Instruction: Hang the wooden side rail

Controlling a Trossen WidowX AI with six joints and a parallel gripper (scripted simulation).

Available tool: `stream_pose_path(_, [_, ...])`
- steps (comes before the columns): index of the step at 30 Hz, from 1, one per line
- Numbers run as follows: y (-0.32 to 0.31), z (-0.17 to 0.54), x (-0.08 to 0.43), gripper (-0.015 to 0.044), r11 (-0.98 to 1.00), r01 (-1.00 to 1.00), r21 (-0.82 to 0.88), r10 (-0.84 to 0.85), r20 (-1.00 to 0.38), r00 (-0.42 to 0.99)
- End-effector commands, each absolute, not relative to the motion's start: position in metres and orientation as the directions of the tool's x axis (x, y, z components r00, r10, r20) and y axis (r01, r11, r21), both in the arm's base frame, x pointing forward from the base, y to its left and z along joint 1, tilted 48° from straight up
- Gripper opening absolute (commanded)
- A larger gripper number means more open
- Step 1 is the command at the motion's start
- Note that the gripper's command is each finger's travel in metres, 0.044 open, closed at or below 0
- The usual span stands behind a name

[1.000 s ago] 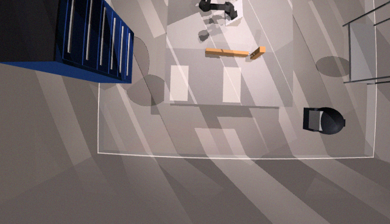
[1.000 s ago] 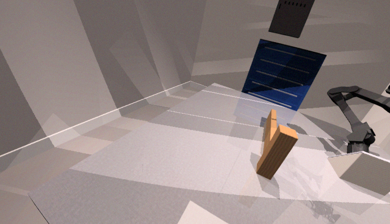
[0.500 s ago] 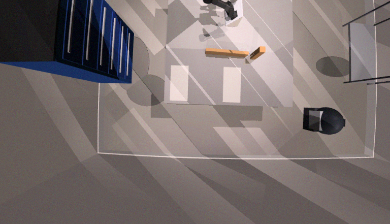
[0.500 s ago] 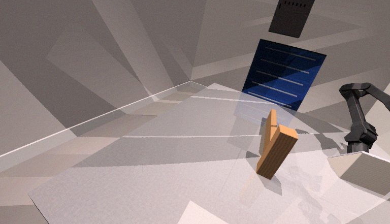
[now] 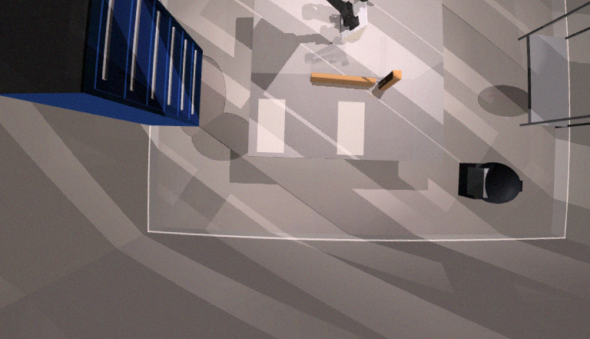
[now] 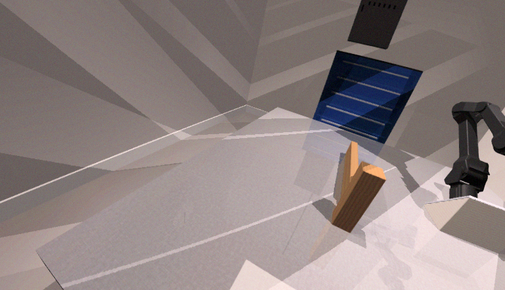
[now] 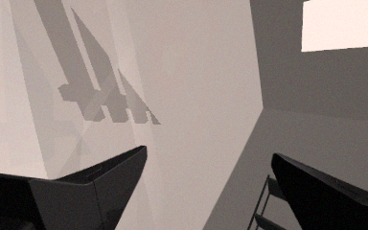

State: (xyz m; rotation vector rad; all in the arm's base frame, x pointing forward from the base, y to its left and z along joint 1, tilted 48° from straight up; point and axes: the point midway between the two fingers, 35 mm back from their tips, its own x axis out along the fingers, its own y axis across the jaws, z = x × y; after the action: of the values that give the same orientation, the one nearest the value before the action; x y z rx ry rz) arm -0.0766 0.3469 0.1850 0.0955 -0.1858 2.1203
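Observation:
The wooden side rail (image 5: 341,78) (image 6: 352,162) lies long and level-looking over the table (image 5: 304,144) (image 6: 186,212), its right end in the top view close against the headboard post (image 5: 396,74) (image 6: 359,202). The post stands upright, with a dark slot on the side facing the rail. Small bits of the hooks show between rail end and post, but too small to tell whether they sit on the pins. The rail's far end looks low at the table. My gripper (image 7: 207,155) is open and empty, well away from rail and post, and faces the room beyond the table.
The arm stands on a white box (image 6: 473,231) and is folded back over its base, away from the rail. Two white panels (image 5: 270,125) (image 5: 350,127) lie on the table. A blue drawer cabinet (image 5: 147,48) (image 6: 368,93), a black chair (image 5: 495,183) and a dark-framed rack (image 5: 548,78) are farther off.

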Motion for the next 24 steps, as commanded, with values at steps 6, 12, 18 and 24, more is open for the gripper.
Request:
stream_pose_path(6, [0.363, 0.135, 0.018, 0.0440, -0.155, -0.983, -0.096, 0.987, 0.021, -0.157])
stream_pose_path(12, [0.354, 0.101, 0.080, 0.0440, 0.088, -0.988, -0.126, 0.993, -0.072, 0.098])
stream_pose_path(18, [0.330, 0.067, 0.137, 0.0440, 0.312, -0.933, -0.180, 0.924, -0.169, 0.342])
stream_pose_path(24, [0.292, 0.035, 0.187, 0.0440, 0.499, -0.828, -0.256, 0.788, -0.263, 0.556])
